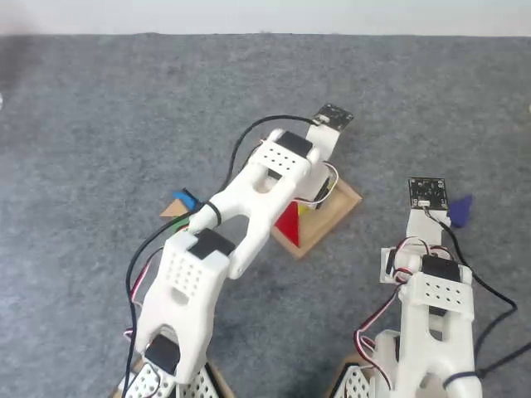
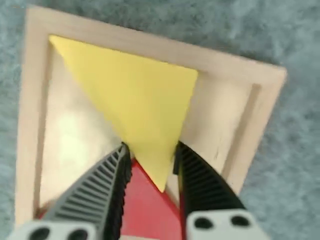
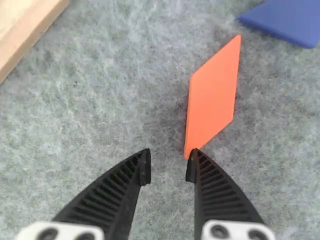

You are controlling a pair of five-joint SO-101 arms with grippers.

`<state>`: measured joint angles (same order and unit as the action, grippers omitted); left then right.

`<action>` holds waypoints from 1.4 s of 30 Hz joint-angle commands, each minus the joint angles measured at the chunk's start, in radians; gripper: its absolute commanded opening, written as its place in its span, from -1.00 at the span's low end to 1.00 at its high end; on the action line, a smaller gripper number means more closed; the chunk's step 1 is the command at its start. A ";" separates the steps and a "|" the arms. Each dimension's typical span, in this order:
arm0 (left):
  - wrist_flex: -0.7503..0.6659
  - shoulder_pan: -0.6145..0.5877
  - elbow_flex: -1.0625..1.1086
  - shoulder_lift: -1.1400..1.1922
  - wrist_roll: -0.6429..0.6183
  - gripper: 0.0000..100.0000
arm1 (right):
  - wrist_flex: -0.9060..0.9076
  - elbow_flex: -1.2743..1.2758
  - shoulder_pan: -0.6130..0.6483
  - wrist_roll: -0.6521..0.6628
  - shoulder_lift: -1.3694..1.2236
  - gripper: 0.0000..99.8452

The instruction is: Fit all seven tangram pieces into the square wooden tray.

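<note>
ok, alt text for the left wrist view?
Open jaws sit on either side of one tip of a yellow triangle lying in the wooden tray. A red piece shows between the jaws at that tip. Grey mat surrounds the tray.

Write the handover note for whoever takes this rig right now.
Left gripper: at the tip of the flat yellow triangle, over the square wooden tray.
Right gripper: open, low over the grey mat, beside the flat orange parallelogram.
Done: flat red piece in the tray; yellow triangle overlaps it and seems not yet seated.
To do: orange parallelogram, dark blue piece, light blue piece and green piece lie outside.
</note>
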<state>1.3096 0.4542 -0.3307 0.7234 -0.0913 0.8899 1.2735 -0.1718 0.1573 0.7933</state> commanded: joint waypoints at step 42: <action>0.446 -0.140 -0.151 0.167 0.440 -0.67 | -0.010 -0.005 -0.015 -0.006 0.027 -0.72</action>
<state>1.6916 0.3636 -0.5792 0.8815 0.2371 0.8899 1.2735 -0.1718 0.1573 0.7948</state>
